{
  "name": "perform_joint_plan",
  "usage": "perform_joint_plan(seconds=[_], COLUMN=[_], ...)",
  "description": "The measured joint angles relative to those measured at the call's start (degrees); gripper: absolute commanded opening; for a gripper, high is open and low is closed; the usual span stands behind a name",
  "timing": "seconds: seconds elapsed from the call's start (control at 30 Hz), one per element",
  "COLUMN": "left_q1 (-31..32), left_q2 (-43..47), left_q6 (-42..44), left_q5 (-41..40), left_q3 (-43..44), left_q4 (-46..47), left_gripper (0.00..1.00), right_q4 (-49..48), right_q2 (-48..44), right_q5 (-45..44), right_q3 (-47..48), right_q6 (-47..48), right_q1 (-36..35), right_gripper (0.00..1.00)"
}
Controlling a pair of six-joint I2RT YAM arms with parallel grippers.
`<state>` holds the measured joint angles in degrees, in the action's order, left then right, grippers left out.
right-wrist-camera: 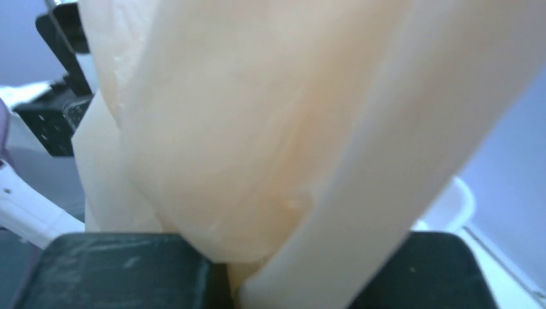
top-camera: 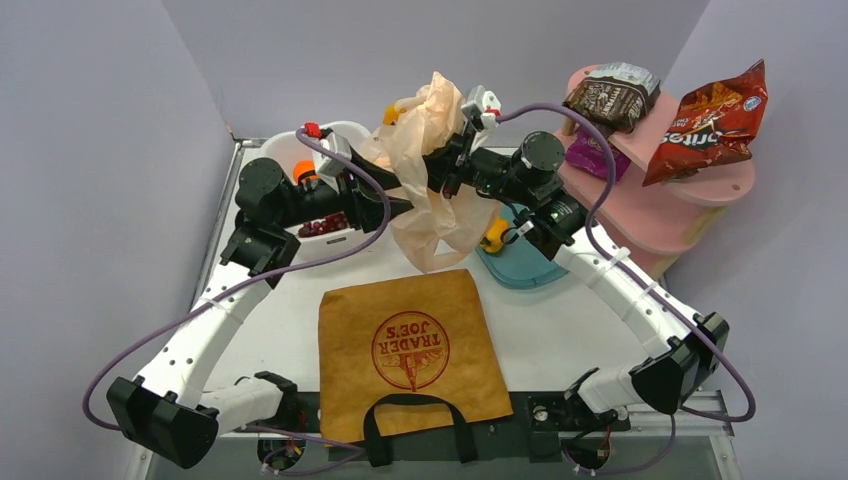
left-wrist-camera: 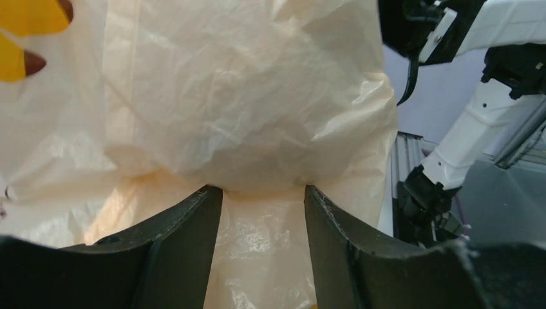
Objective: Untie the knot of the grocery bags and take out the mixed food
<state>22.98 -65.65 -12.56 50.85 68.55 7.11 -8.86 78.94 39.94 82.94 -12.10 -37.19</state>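
The peach plastic bag [top-camera: 432, 170] hangs in the air over the back of the table, between both grippers. My right gripper [top-camera: 447, 165] is shut on its upper part; the film is pinched between the pads [right-wrist-camera: 241, 277]. My left gripper [top-camera: 405, 206] is at the bag's left side, its fingers [left-wrist-camera: 193, 238] partly apart with film [left-wrist-camera: 261, 251] between them. The mustard tote [top-camera: 410, 340] lies flat at the front. The Doritos bag [top-camera: 715, 120] and the dark brown snack bag [top-camera: 610, 95] sit on the pink shelf. I see no green fruit.
A white tub [top-camera: 335, 132] at the back left holds an orange [top-camera: 305, 172] and dark grapes [top-camera: 322, 225]. A teal tub [top-camera: 525, 268] holds a yellow pepper [top-camera: 493, 236]. A purple packet [top-camera: 590, 155] lies on the pink shelf [top-camera: 670, 215]. Grey walls close in on three sides.
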Motion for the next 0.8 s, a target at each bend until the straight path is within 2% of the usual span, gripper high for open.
perform_joint_plan(seconds=[0.23,0.33,0.47,0.53,0.67,0.8], left_q1=[2.14,3.06,4.52,4.59,5.99,8.74], left_q2=[1.64,2.16,2.23,2.34,2.54,2.56], left_q6=[-0.63,0.85,3.21,4.04,5.33,8.9], left_q5=[-8.48,-12.85,-19.21,-21.46,-25.53,-28.39], left_q3=[-2.03,-1.51,0.44,0.96,1.7,1.9], left_q4=[9.05,8.35,4.24,2.71,-0.44,-1.27], left_gripper=[0.48,0.48,0.7,0.75,0.79,0.79], right_q4=[-12.04,-15.8,-17.73,-18.21,-18.6,-19.17], right_q2=[4.39,5.46,5.7,5.7,6.03,7.45], right_q5=[3.43,4.79,5.79,6.29,8.11,10.45], right_q3=[0.02,0.02,0.02,0.02,0.13,1.33], right_q6=[-19.3,-25.53,-29.2,-30.03,-32.11,-33.94], right_q1=[0.2,0.48,1.22,1.31,1.27,0.61], right_gripper=[0.0,0.0,0.0,0.0,0.0,0.0])
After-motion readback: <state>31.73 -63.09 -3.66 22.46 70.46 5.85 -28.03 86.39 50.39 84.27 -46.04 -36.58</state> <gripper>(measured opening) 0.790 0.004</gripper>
